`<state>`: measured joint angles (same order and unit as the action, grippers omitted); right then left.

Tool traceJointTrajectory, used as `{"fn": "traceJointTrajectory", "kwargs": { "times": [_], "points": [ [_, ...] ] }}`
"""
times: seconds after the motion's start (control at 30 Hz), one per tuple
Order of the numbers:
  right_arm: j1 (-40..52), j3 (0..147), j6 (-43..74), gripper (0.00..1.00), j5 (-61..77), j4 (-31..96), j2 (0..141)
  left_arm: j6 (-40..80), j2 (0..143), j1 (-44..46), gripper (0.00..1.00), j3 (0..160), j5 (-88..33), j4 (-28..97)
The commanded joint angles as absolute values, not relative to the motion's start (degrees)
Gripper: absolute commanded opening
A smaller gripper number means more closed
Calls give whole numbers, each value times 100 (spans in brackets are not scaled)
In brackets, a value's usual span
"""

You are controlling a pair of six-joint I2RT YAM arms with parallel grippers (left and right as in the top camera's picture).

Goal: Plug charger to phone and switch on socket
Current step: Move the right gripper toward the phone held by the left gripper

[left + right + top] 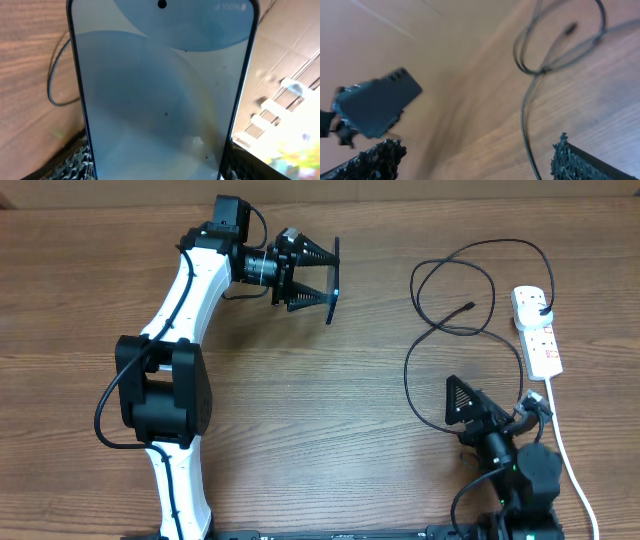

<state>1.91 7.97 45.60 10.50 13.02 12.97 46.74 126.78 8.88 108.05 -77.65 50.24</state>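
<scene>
My left gripper (328,277) is shut on the phone (336,250) and holds it edge-on above the table, left of the cable. In the left wrist view the phone's light-blue screen (160,90) fills the space between the fingers (160,172). The charger (448,300) lies in black loops on the right, its small connector (468,307) free on the table and its plug in the socket (540,340). My right gripper (462,402) is open and empty by the cable's lower loop. The right wrist view shows its fingers (480,162) apart, the cable (524,115) and the far phone (377,105).
The socket's thick white cord (562,445) runs down the right side past my right arm. A cardboard wall (285,55) stands behind the table. The wooden table top (330,420) lies between the two arms.
</scene>
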Motion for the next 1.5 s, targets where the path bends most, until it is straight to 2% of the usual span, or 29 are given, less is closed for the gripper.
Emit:
{"fn": "traceJointTrajectory", "kwargs": {
  "times": [0.0, 0.1, 0.2, 0.37, 0.5, 0.67, 0.8, 0.9, 1.1, 1.47],
  "points": [
    [187, 1590, 4445, 99, 1116, 1605, 2128, 5367, 12626, 864, 62, 10962, -8103, 5006],
    [191, 2272, 4442, 99, 1345, 2112, 2947, 5404, 12626, 864, 62, 10962, -8103, 5006],
    [191, 2882, 4460, 100, 2281, 2056, 3712, 5404, 12626, 864, 62, 10962, -8093, 5006],
    [191, 3020, 4464, 100, 2773, 794, 4466, 5402, 12626, 864, 63, 10962, -8038, 5006],
    [438, 3105, 3833, 99, 2740, -495, 5089, 5404, 12626, 864, 63, 10962, -7946, 5004],
    [1313, 4086, 3240, 99, 1994, 209, 5902, 5402, 12626, 864, 63, 10962, -7835, 5004],
    [2373, 5343, 2746, 99, 266, 1568, 6504, 5402, 12626, 864, 63, 10962, -7728, 5002],
    [2982, 5968, 2733, 99, -840, 2062, 6877, 5400, 12626, 864, 63, 10962, -7708, 4888],
    [3647, 6110, 2735, 99, -1645, 1544, 7603, 5400, 12626, 864, 63, 10962, -7644, 4751],
    [3756, 6110, 2585, 100, -1798, 395, 8665, 5395, 12626, 864, 64, 10962, -7544, 4751]
  ]
}}
